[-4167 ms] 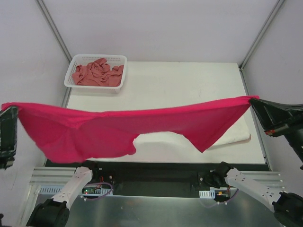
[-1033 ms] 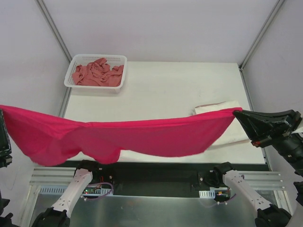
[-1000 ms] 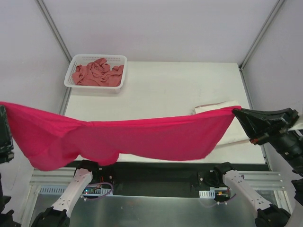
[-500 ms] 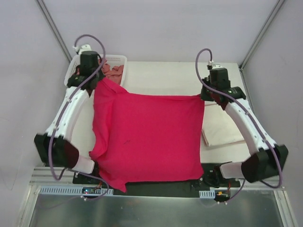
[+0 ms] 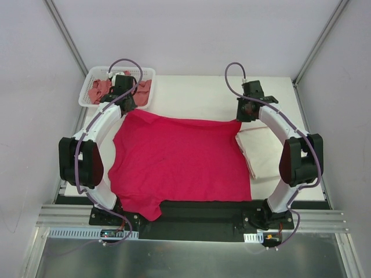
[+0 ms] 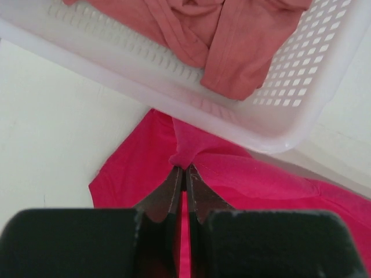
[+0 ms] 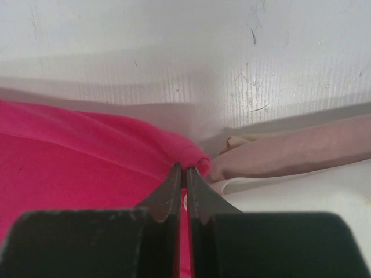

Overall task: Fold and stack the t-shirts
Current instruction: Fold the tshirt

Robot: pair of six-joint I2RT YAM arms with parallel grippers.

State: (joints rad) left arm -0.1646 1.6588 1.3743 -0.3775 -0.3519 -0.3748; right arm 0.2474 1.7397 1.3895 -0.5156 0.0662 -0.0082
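Note:
The magenta-red t-shirt [image 5: 179, 165] is spread over the table, its far edge still held up and its near hem hanging over the front edge. My left gripper [image 5: 128, 106] is shut on its far left corner [image 6: 185, 153], close to the basket. My right gripper [image 5: 242, 116] is shut on its far right corner [image 7: 188, 155]. A folded cream-white t-shirt [image 5: 272, 152] lies to the right, partly under the red one; its pinkish edge [image 7: 290, 156] shows in the right wrist view. The salmon-pink t-shirt [image 5: 103, 88] lies crumpled in the basket and also shows in the left wrist view [image 6: 220, 35].
The white mesh basket [image 5: 145, 74] stands at the table's far left corner, its rim [image 6: 278, 124] right ahead of my left fingers. White walls and metal frame posts enclose the table [image 5: 197, 95].
The red shirt, held stretched in the air across the front, has been carried over the table and partly laid down, its far corners still held up. Both arms have reached far forward and lowered, still gripping its corners.

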